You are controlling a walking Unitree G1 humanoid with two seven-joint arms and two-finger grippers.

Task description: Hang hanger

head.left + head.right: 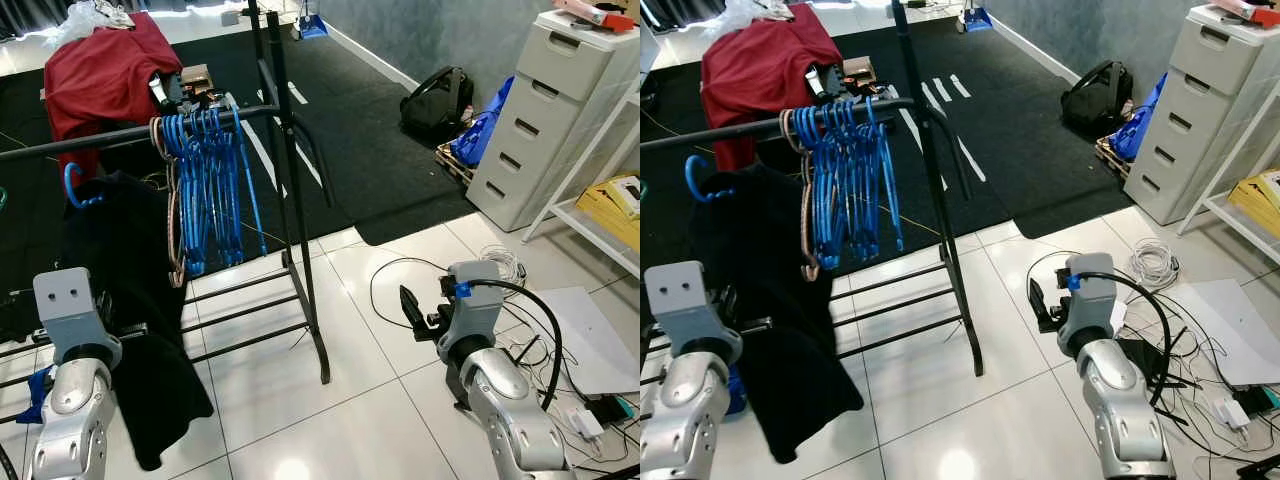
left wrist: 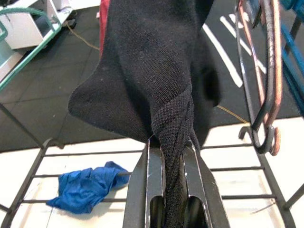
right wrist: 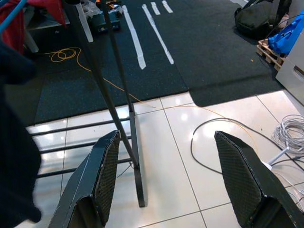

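The job looked close to finished: a black garment [image 1: 130, 300] already hung on a blue hanger [image 1: 80, 190] whose hook was still below and in front of the rail [image 1: 90, 140] of the clothes rack [image 1: 300, 250], toward the rail's left end, apart from the bunch of empty hangers [image 1: 205, 180] crowded near the rail's right end by the upright. What seemed left was for the hook to go over the rail and then the left gripper [image 2: 173, 190] to let go, since in the left wrist view its two black fingers [image 2: 142, 190] were closed on a twisted fold of the garment's lower part, just above the rack's bottom bars. The right gripper [image 3: 171, 180] hung low beside the rack's foot over the white tiled floor [image 1: 380, 300], its two fingers spread wide apart with nothing between them. By count there was one rack, one garment held by the left gripper, one red cloth [image 1: 100, 70] draped behind the rail, and one blue rag [image 2: 85, 187] lying on the bottom bars. The bunched hangers were mostly blue with at least one brownish one; they overlapped too closely to count exactly. One white drawer unit [image 1: 540, 110] stood at the right, with one black bag [image 1: 438, 100] near it.
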